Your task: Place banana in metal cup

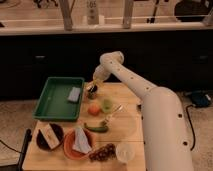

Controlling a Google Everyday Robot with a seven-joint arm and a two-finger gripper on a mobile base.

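The metal cup point(92, 93) is a small dark cylinder at the back of the wooden table, just right of the green tray. My gripper point(94, 85) hangs directly over the cup, its tip at the rim. A small pale bit that may be the banana point(90, 88) shows at the cup's mouth under the gripper. I cannot tell whether it is held or resting in the cup. The white arm reaches in from the right.
The green tray point(54, 103) holds a grey-blue sponge point(74, 94). In front of the cup are an orange fruit point(93, 108), a light-green cup point(106, 105), a dark-green vegetable point(96, 127), a translucent plastic cup point(125, 151), an orange bowl point(67, 146), and a dark bowl point(42, 142).
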